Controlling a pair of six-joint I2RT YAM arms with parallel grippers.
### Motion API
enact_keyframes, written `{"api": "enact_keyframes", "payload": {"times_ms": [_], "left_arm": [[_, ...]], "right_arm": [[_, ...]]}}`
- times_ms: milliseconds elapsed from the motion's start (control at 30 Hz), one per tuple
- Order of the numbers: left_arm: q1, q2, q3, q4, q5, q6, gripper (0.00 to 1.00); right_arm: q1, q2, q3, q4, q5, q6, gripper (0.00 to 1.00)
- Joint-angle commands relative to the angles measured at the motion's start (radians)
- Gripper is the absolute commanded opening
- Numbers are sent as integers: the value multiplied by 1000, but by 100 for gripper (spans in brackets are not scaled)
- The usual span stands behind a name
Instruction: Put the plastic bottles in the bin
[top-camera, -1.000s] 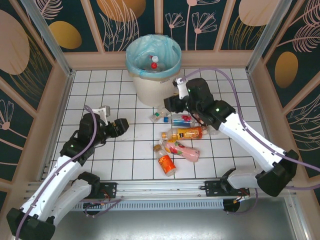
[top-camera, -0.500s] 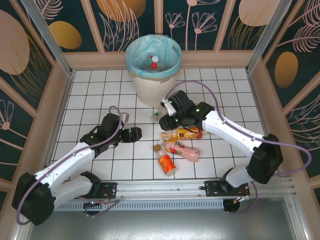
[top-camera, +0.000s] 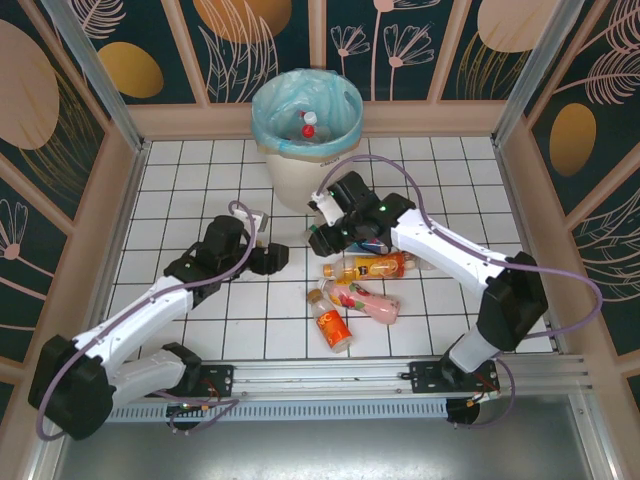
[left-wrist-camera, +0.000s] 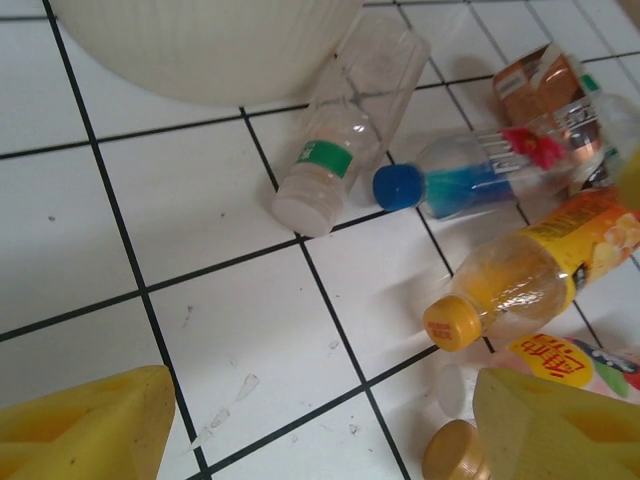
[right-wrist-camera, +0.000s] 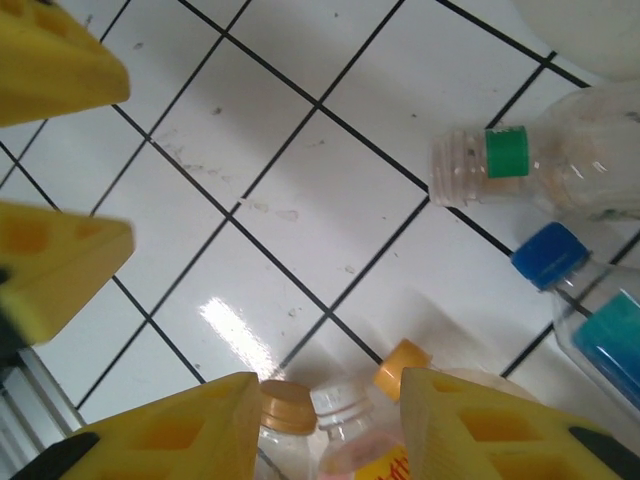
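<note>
On the white tiled table (top-camera: 250, 325), well in front of the bin (top-camera: 290, 185), a red-labelled bottle (top-camera: 333, 328) lay nearest to the arm bases. Next came a pink bottle (top-camera: 372, 305) and then an orange bottle (top-camera: 376, 267). All three were on their sides and close together.

To the left of this group, also in front of the bin, the left gripper (top-camera: 272, 260) hung low over the tiles. In the left wrist view its yellow fingers (left-wrist-camera: 85, 425) were spread wide w/ nothing btw. them.

The right gripper (top-camera: 318, 238) was a bit closer to the bin, above the bottle necks. Its fingers (right-wrist-camera: 500, 430) were spread too. In the right wrist view an orange cap (right-wrist-camera: 400, 365) and a brown cap (right-wrist-camera: 285, 405) showed in the gap, not pinched.

Just in front of the bin a blue-capped bottle (left-wrist-camera: 470, 180) lay on its side. Beside it a clear bottle (left-wrist-camera: 340, 140) w/ a green band lay w/ its base right at the bin wall.

Inside the bin, in the light blue bag (top-camera: 275, 105), lay a red-capped bottle (top-camera: 308, 126).
</note>
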Motion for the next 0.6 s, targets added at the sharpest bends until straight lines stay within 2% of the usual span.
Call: {"api": "enact_keyframes", "payload": {"times_ms": [0,167,233,367,567], "left_arm": [[2,-31,-8,42,-18,22,79],[3,-40,-1,36,-12,20,79],[3,-45,2,36,-4,19,79],[3,-63,-7,45,-4,16,80],[3,-50,-18,59,12,-5,81]], "right_arm": [[-10,78,87,-53,-96,18,39],[-9,210,220,-135,-100,24,34],[14,229,254,-149,-63,10,34],[69,213,274,-143,-16,-21,36],[132,155,199,-115,59,-34,40]]}}
